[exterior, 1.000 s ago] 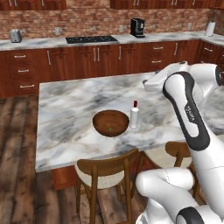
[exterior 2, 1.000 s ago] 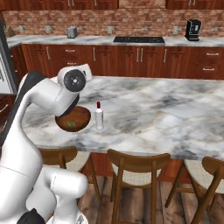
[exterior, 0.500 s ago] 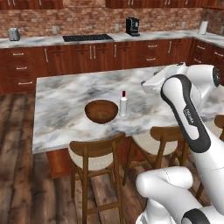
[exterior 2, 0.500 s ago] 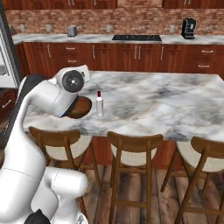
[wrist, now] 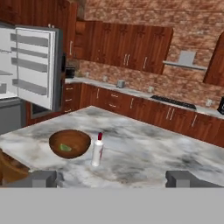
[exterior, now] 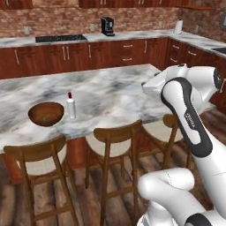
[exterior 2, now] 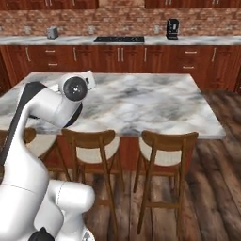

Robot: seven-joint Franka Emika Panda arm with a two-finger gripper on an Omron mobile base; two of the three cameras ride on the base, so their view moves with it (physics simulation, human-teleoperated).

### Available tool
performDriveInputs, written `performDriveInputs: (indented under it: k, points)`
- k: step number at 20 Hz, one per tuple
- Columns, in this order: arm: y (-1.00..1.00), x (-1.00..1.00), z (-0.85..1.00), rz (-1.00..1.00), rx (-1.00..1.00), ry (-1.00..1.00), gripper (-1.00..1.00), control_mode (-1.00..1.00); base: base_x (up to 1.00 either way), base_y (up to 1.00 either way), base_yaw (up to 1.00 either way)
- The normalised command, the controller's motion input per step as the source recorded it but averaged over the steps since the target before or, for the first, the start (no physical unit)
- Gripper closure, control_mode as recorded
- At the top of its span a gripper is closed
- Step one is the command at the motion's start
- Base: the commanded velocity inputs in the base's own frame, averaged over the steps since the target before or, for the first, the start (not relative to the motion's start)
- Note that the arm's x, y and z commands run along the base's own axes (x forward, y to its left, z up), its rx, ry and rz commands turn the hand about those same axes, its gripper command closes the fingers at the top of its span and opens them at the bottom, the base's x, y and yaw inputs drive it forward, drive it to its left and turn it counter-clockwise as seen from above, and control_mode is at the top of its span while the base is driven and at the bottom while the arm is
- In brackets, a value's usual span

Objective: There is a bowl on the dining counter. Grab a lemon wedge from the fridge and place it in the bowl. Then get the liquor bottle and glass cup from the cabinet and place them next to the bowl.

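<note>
Brick walls and brown cupboards ring the marble worktop. On it the bowl holds a lemon wedge, and the liquor bottle stands just right of it. No glass cup there yet. The gripper hangs wide and empty

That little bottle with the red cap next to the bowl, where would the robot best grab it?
Probably around the straight body of the liquor bottle, below its rounded shoulders, coming in level from the side away from the bowl. It stands upright on the dining counter; the neck is narrow and the bowl crowds one side.
</note>
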Motion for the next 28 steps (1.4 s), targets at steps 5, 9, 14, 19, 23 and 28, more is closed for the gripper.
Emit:
performDriveInputs:
  k: [5, 9, 14, 19, 23, 28]
  points:
    - [0.00, 0.00, 0.00, 0.00, 0.00, 0.00, -1.00, 1.00, 0.05, -1.00, -0.16]
    - [0.00, 0.00, 0.00, 0.00, 0.00, 0.00, -1.00, 1.00, 0.12, -1.00, -0.15]
    - [0.00, 0.00, 0.00, 0.00, 0.00, 0.00, -1.00, 1.00, 0.13, -1.00, -0.14]
    - [0.00, 0.00, 0.00, 0.00, 0.00, 0.00, -1.00, 1.00, 0.21, -1.00, -0.13]
    - [0.00, 0.00, 0.00, 0.00, 0.00, 0.00, -1.00, 1.00, 0.31, -1.00, -0.13]
    - [0.00, 0.00, 0.00, 0.00, 0.00, 0.00, -1.00, 1.00, 0.53, -0.98, -0.12]
